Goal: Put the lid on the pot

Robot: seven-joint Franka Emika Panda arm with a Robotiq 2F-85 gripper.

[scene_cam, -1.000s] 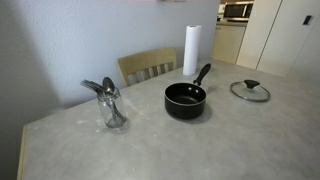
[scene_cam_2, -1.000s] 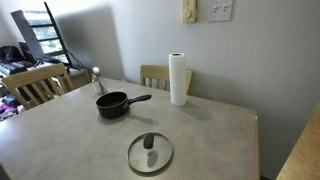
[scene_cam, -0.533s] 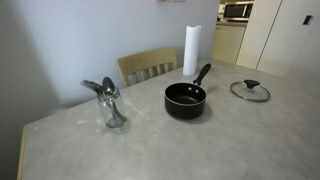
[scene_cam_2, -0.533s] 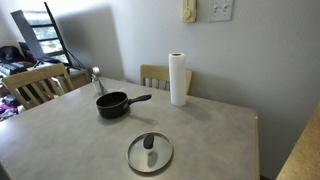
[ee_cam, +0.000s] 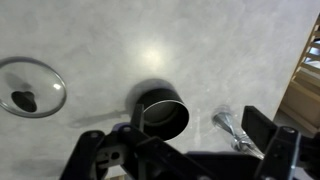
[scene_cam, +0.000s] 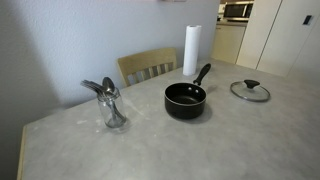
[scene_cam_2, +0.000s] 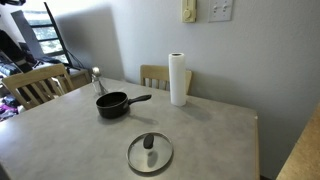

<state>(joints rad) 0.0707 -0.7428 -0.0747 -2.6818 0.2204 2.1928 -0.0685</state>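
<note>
A kitchen corner with pale walls, a wooden chair and a grey speckled bench filled the scene. No arm appeared in the first exterior view; the second showed part of the tool at its far left edge, and the wrist view showed the tool, looking down from high above the bench. Its dark fingers stood far apart at the bottom edge of that view, spread wide and holding nothing.

A small black pot with a long handle sat almost directly beneath the tool, just ahead of its fingers, open and uncovered. The glass lid with a black knob lay flat on the bench, well off to the side of the tool, towards the left edge of the wrist view, and well apart from the pot. A glass of metal spoons stood on the opposite side of the pot, near one finger. A roll of paper towel stood upright beyond the pot.

The task looked barely begun: the lid was untouched. Reaching it, gripping the knob, carrying it across and setting it on the pot all remained.
</note>
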